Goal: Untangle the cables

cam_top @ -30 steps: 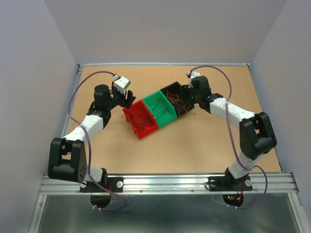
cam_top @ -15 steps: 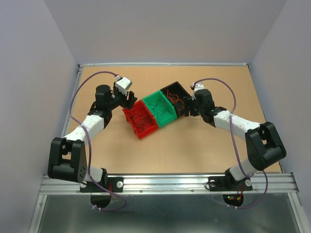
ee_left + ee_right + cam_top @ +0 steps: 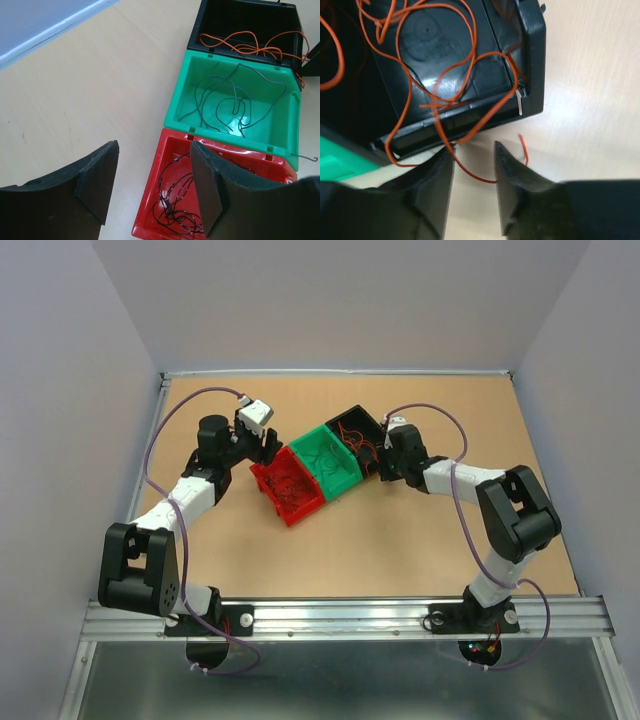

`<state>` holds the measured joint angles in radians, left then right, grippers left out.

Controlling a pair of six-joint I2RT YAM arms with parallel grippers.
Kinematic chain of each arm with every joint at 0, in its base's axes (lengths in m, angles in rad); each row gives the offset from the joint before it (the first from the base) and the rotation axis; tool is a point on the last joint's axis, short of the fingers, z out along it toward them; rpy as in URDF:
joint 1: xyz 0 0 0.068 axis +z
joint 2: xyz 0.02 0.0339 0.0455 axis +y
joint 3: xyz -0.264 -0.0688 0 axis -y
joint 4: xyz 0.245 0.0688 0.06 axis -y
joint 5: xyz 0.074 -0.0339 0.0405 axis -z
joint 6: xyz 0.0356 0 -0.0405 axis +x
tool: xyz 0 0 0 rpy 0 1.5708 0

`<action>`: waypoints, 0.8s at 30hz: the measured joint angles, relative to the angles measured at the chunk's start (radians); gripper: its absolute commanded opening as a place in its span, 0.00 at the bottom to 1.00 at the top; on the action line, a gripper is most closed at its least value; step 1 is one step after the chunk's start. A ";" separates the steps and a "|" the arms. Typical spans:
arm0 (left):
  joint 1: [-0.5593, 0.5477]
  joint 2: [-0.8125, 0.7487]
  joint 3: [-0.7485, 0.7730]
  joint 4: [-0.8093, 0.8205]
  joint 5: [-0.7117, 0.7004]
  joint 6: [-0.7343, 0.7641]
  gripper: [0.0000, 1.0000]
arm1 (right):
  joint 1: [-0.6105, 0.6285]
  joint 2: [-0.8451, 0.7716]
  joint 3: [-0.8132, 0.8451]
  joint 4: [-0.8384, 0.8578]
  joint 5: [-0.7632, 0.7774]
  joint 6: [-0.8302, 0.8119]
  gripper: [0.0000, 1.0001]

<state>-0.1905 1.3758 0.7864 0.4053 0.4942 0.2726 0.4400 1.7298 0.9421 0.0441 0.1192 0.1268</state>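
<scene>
The cables lie sorted in three joined bins. Thin black wires curl in the red bin, dark grey wires in the green bin, and orange wires in the black bin. One orange wire spills over the black bin's wall onto the table. My right gripper is low at that wall, with this wire running between its narrowly open jaws. My left gripper hangs open over the red bin's outer edge, holding nothing.
The three bins form a diagonal row mid-table: red bin, green bin, black bin. My left gripper and right gripper flank the row. Bare brown tabletop surrounds it, with walls on three sides.
My right gripper has dropped from above the black bin to the table beside its outer wall, and its jaws have narrowed around the stray orange wire. The left arm has not moved.
</scene>
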 measured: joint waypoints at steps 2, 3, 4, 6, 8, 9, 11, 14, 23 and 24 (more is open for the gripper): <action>-0.002 0.000 0.000 0.000 -0.002 0.000 0.70 | 0.000 0.011 0.013 0.002 -0.005 -0.004 0.25; -0.002 0.000 0.000 0.000 -0.002 0.001 0.70 | 0.000 0.012 0.018 0.002 -0.005 -0.005 0.22; -0.004 0.000 0.000 0.000 -0.003 0.002 0.70 | 0.000 0.012 0.023 0.005 -0.008 -0.009 0.19; -0.005 0.001 0.000 -0.001 -0.002 0.004 0.70 | 0.000 0.012 0.029 0.018 -0.012 -0.014 0.11; -0.005 0.003 0.001 -0.002 -0.002 0.006 0.70 | 0.000 0.012 0.030 0.029 -0.022 -0.019 0.07; -0.005 0.004 0.002 -0.003 -0.002 0.007 0.70 | 0.000 0.010 0.030 0.034 -0.027 -0.023 0.05; -0.005 0.008 0.004 -0.005 -0.003 0.008 0.70 | 0.000 0.003 0.030 0.037 -0.039 -0.024 0.04; -0.005 0.021 0.015 -0.006 -0.006 0.009 0.70 | 0.000 -0.012 0.036 0.042 -0.053 -0.028 0.02; -0.006 0.030 0.019 -0.010 -0.017 0.014 0.70 | 0.000 0.001 0.171 0.048 -0.064 -0.046 0.01; -0.006 0.030 0.020 -0.011 -0.018 0.014 0.70 | 0.000 0.012 0.196 0.050 -0.064 -0.049 0.01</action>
<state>-0.1963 1.4059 0.8066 0.3939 0.4767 0.2871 0.4400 1.7420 1.1385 0.0944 0.0547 0.0780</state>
